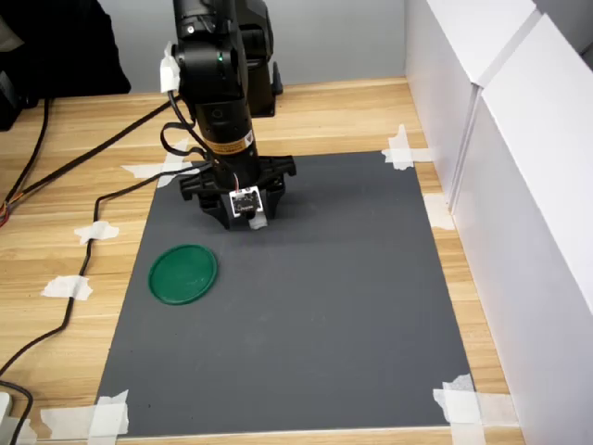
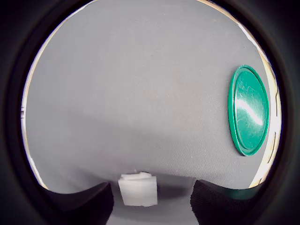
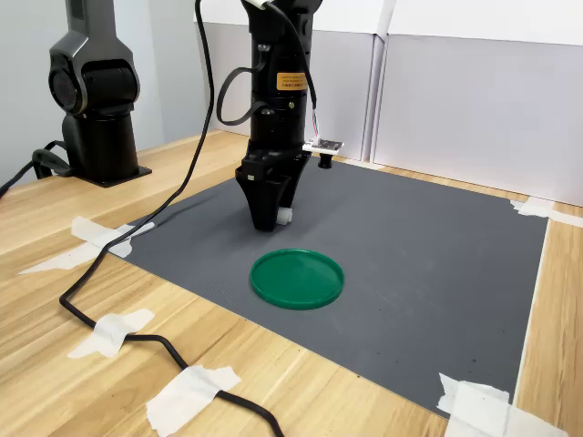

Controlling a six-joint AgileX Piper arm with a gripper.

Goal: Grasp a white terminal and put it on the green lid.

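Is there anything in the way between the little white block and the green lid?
Nothing visible. The white terminal sits between the open jaws of the gripper, and only bare grey mat lies between it and the green lid.

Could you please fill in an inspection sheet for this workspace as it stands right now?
Surface: dark grey mat taped at its corners to a wooden table.
Job's things: white terminal lies on the mat between the end effector's fingers; green lid lies flat on the mat, apart from it, empty.
Clutter: white tape pieces on the wood beside the mat; nothing else loose seen.
End effector: lowered to the mat, fingers either side of the terminal with gaps showing in the wrist view, not closed on it.
Cables: black cable runs across the table, taped down in places.
Surroundings: white panels along the first exterior view's right; the robot's own black base behind.
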